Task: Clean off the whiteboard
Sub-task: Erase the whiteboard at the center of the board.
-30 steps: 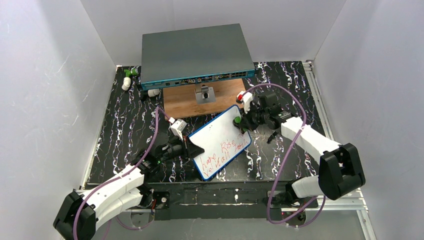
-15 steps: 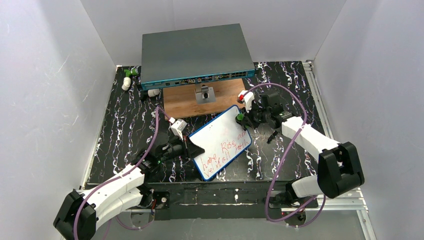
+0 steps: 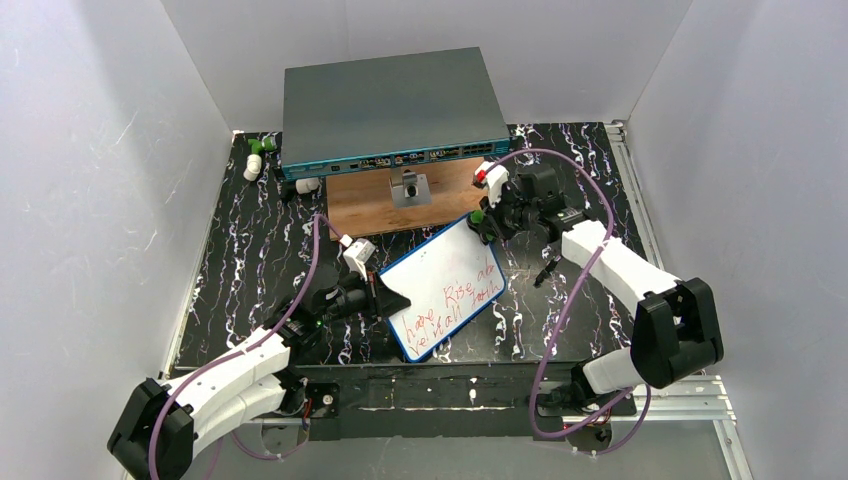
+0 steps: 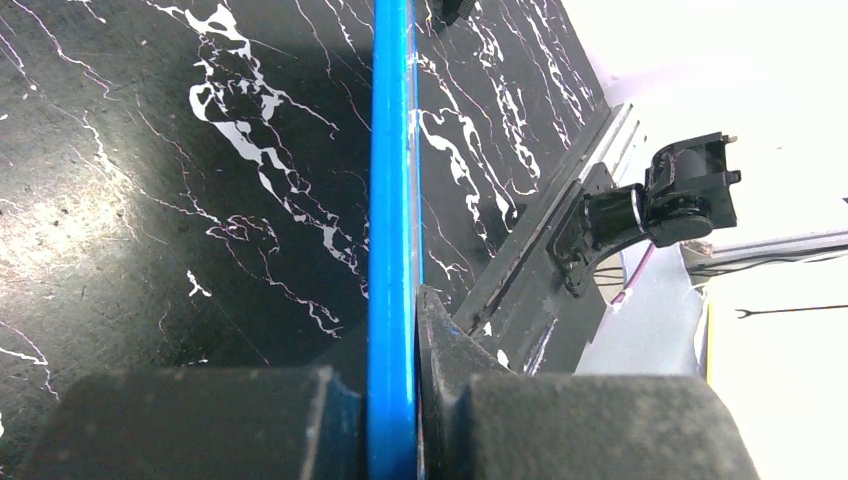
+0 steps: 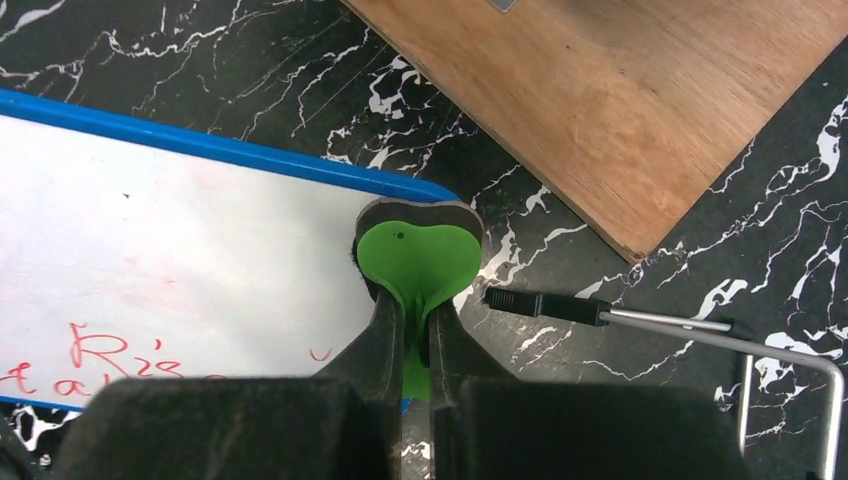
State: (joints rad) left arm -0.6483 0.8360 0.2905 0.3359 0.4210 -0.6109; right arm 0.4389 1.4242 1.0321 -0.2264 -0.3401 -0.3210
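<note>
The whiteboard [image 3: 440, 290] is a white board in a blue frame, held at an angle above the black marbled table, with red handwriting on its near half. My left gripper [image 3: 388, 300] is shut on its left edge; the left wrist view shows the blue frame [image 4: 392, 200] edge-on between the jaws of the left gripper [image 4: 395, 340]. My right gripper [image 3: 482, 220] is shut on a green eraser [image 5: 418, 255] with a dark felt rim. The eraser sits at the board's far right corner, over the frame. The whiteboard [image 5: 180, 230] near it is white with a faint pink smear.
A grey-teal network switch [image 3: 385, 105] stands at the back, with a brown wooden board [image 3: 370, 205] carrying a small metal piece [image 3: 409, 188] in front of it. A black-tipped metal key [image 5: 600, 310] lies right of the eraser. Small white and green parts [image 3: 255, 155] sit back left.
My right gripper has carried the eraser away from me, and slightly up, near the board's far right corner. The left gripper keeps its hold on the frame.
</note>
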